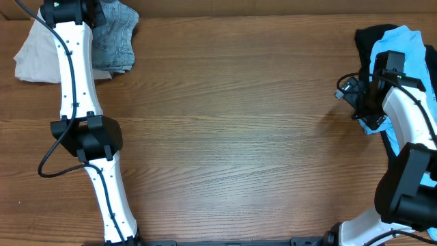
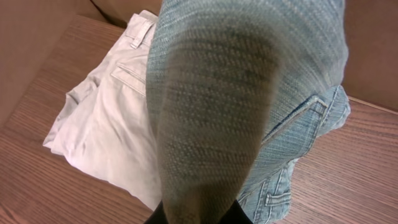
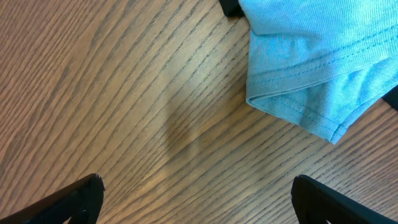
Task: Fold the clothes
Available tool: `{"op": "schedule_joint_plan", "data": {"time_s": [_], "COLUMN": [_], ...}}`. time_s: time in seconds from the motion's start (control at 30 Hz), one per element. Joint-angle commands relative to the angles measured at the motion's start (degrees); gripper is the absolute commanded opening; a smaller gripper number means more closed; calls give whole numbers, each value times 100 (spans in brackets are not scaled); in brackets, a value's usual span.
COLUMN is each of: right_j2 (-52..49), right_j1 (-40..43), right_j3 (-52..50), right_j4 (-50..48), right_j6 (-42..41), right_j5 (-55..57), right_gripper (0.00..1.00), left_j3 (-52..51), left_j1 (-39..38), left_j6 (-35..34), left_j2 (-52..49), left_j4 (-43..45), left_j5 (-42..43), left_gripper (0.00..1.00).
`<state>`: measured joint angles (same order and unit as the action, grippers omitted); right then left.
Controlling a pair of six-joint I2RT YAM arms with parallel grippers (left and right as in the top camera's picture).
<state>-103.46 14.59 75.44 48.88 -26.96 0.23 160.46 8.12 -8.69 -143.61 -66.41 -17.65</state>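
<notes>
The faded light-blue denim shorts (image 1: 116, 37) lie bunched at the table's far left corner, next to the beige shorts (image 1: 37, 58). My left gripper (image 1: 89, 15) is over them and shut on a fold of the denim shorts (image 2: 242, 81), which fills the left wrist view; the beige shorts (image 2: 106, 124) lie flat beside it. The sky-blue shirt (image 1: 403, 48) lies on a black garment (image 1: 372, 37) at the far right. My right gripper (image 3: 198, 199) is open and empty above bare wood, just short of the shirt's hem (image 3: 305, 68).
The wooden table (image 1: 239, 130) stretches between the two piles. A brown wall (image 2: 37, 37) runs behind the far edge. My right arm (image 1: 410, 130) covers part of the shirt pile.
</notes>
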Motion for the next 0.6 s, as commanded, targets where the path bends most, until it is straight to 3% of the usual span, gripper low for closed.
{"op": "schedule_joint_plan", "data": {"time_s": [0.0,0.57], "right_j2": [37,37], "right_j1": [-9,-9], "right_j3": [146,146], "right_j4": [-24,-24], "right_j6": [20,20], "right_j5": [13,13], "right_gripper": [100,100], "left_j3": [273,280], "left_j1": [-15,-24], "left_j6": [-146,-254], "left_j2": [129,529], "left_j4": [116,26], "left_j5": [-229,-240], "left_gripper": [4,4]}}
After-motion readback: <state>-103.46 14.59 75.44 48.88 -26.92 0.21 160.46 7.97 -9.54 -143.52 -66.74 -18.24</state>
